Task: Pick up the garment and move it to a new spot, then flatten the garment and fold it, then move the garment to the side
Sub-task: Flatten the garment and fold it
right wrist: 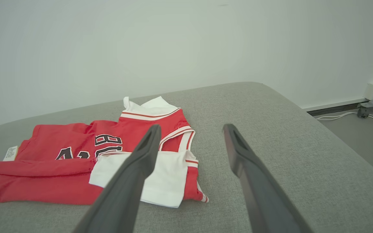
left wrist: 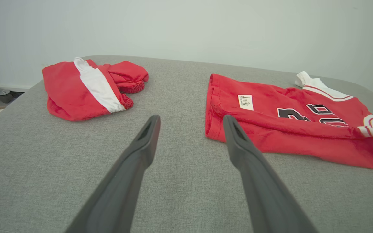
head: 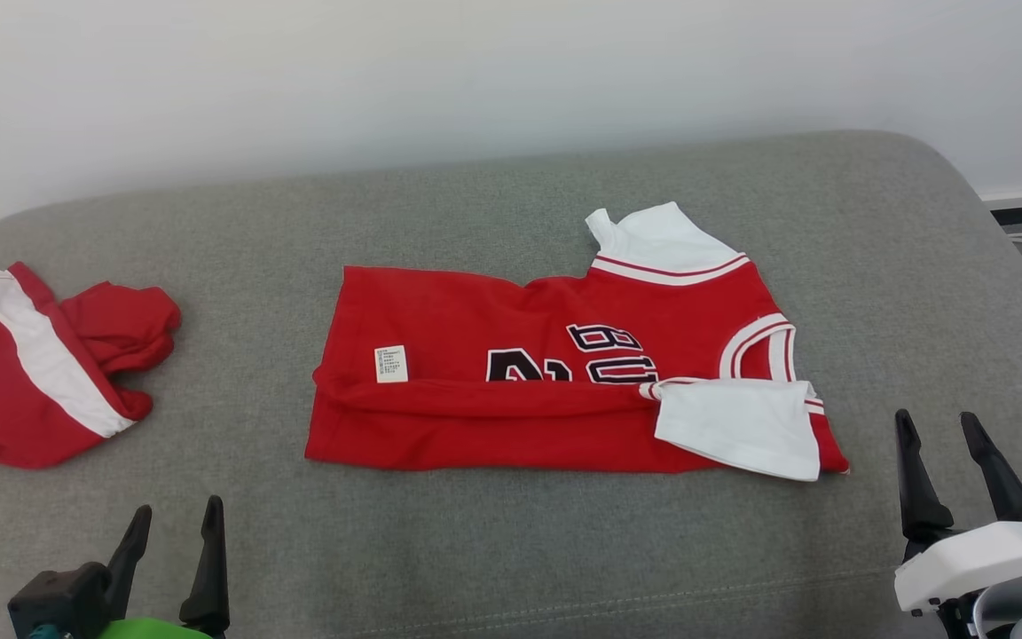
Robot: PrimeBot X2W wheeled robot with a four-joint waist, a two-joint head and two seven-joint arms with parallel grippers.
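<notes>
1. Centre of the head view, and there's the garment [head: 511, 426]: a red jersey with black lettering, lying on the grey cushion [head: 511, 550], its near long edge rolled over toward the middle.
2. At its right end a white sleeve [head: 737, 426] is flipped over onto the red, and the second sleeve [head: 662, 235] pokes out at the garment's upper right.
3. A white label [head: 391, 364] shows on the left part, just above the rolled fold.
4. Over at the left edge of the frame, red shorts [head: 32, 373] with a white stripe sit bunched up, well apart from the garment.
5. Lower left, the left gripper [head: 178, 508] hangs over bare cushion, fingers spread wide, nothing between them, clear of the garment's near left corner.
6. Lower right, the right gripper [head: 935, 417] is the same story: fingers released, empty, off to the right of the flipped sleeve and not touching it.
7. A pale wall [head: 475, 80] runs behind the cushion, and in the right wrist view white cables [right wrist: 345, 115] trail along the floor at the right edge.
</notes>
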